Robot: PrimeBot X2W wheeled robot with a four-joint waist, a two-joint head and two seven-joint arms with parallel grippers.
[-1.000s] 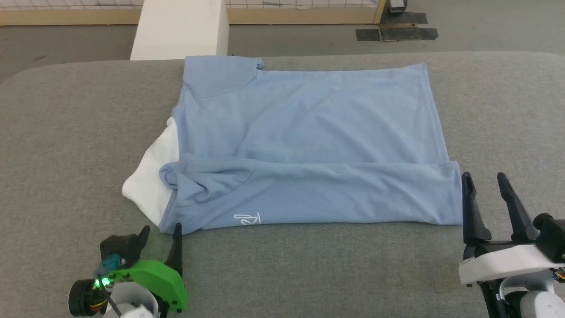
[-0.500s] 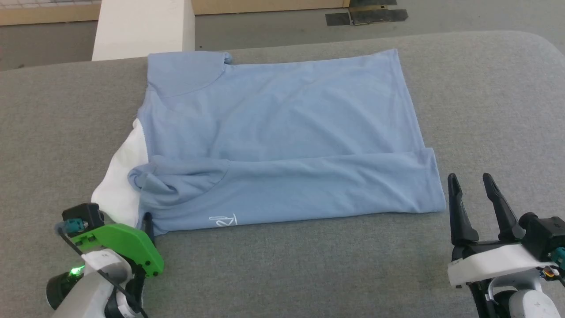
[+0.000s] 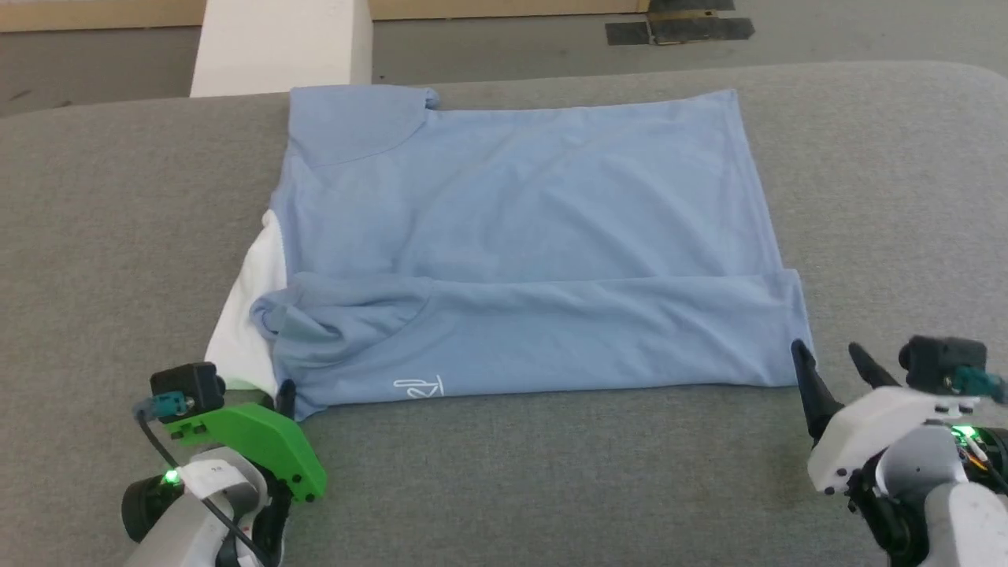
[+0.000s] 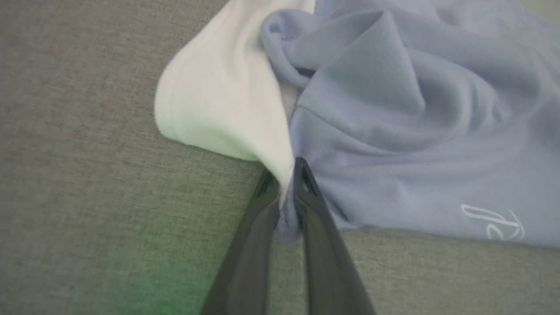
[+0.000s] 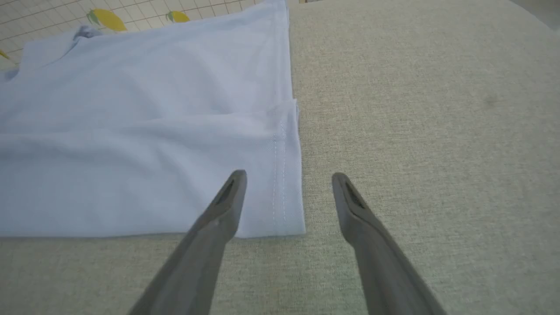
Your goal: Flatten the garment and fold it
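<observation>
The large light blue soft cotton short-sleeved T-shirt [image 3: 520, 236] lies spread at the centre of the grey woven-fabric table surface [image 3: 551, 472]. Its near edge is turned over into a band running from left to right. A white fabric panel [image 3: 244, 315] protrudes from under the blue cloth at the near-left side. A small white script logo [image 3: 419, 387] sits on the band close to the near edge. The blue cloth is bunched into a rumpled fold just beside the white panel, and the rest lies fairly flat with shallow creases. The left gripper [image 4: 286, 175] is at the near-left corner, its two dark fingers clenched on the T-shirt where white and blue meet, with cloth pinched between them. The right gripper [image 5: 288, 183] is at the near-right corner with its fingers spread apart. One finger is over the stitched side hem and the other over bare table. Neither finger touches the cloth. Beyond the far edge of the table, near the far-left corner of the T-shirt, stands a plain white rectangular block [image 3: 283, 47]. Dark flat patches [image 3: 681, 30] lie on the grey floor further right.
</observation>
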